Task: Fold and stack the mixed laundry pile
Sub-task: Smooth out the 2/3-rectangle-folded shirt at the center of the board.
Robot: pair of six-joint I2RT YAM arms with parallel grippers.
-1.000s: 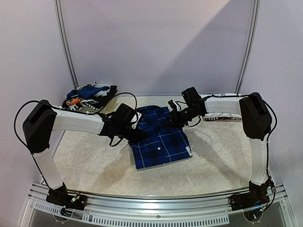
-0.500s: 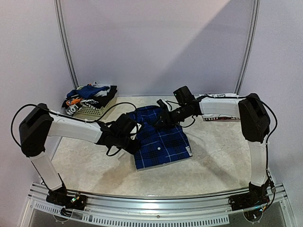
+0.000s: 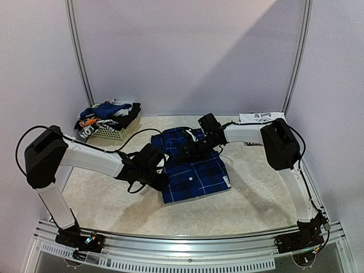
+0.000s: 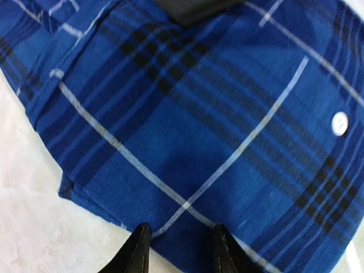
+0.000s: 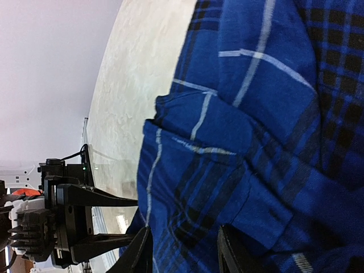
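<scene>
The blue-and-black plaid shirt (image 3: 196,173) lies partly folded at the table's middle, buttons up. My left gripper (image 3: 161,181) is down at its near-left edge. In the left wrist view its tips (image 4: 181,250) straddle the hem of the shirt (image 4: 227,114), one on the table, one on cloth, with flat fabric between; whether they pinch it does not show. My right gripper (image 3: 186,149) sits on the shirt's upper part, its jaws (image 5: 182,253) part open over rumpled plaid fabric (image 5: 273,114). The rest of the laundry pile (image 3: 108,112) is heaped at the back left.
A white slatted basket (image 3: 111,135) holds the heaped garments. A folded white piece with dark lettering (image 3: 259,118) lies at the back right, behind the right arm. Metal frame posts (image 3: 79,57) rise at both back corners. The left arm's wrist (image 5: 62,227) shows in the right wrist view.
The right gripper has travelled left across the shirt's top, drawing fabric with it. The left gripper has come nearer and lower onto the shirt's left edge, its jaws narrowing.
</scene>
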